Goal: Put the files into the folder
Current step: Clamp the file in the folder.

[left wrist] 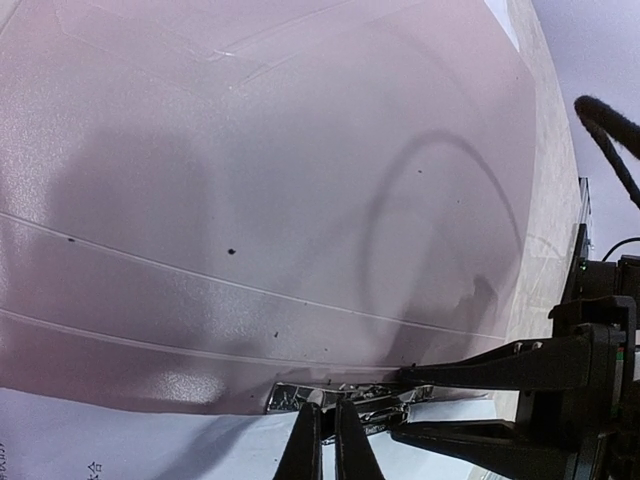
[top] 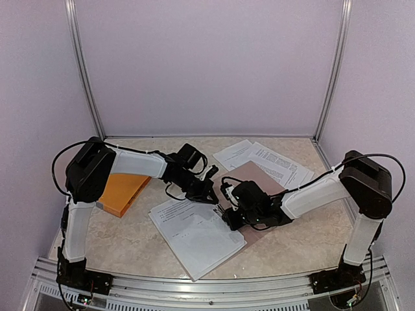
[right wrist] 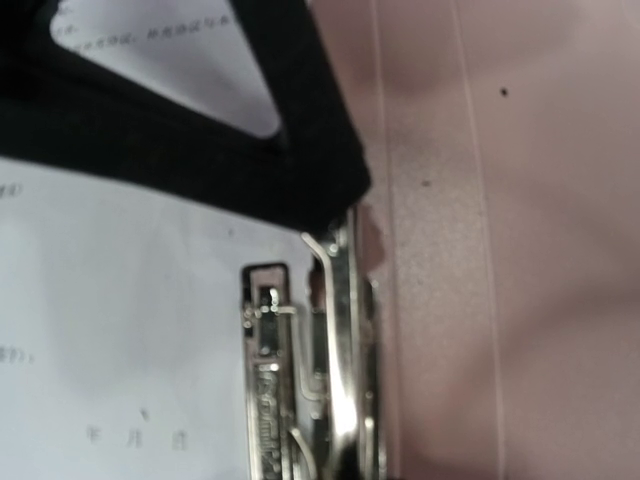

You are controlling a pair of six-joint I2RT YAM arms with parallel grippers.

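The pink folder [top: 258,176] lies open in the middle of the table, its inside filling the left wrist view [left wrist: 300,180]. White printed files [top: 194,234] lie across its near half, their right edge at the folder's metal clip [left wrist: 290,397] [right wrist: 335,370]. My left gripper [left wrist: 330,408] [top: 209,194] is shut, with its tips resting against the clip. My right gripper [top: 228,217] comes in from the right, its two black fingers [left wrist: 480,365] part open on either side of the clip's end. More files [top: 266,161] lie loose behind the folder.
An orange flat object [top: 123,192] lies under the left arm at the table's left. White walls with metal posts [top: 84,78] enclose the back and sides. An aluminium rail [top: 207,285] runs along the near edge.
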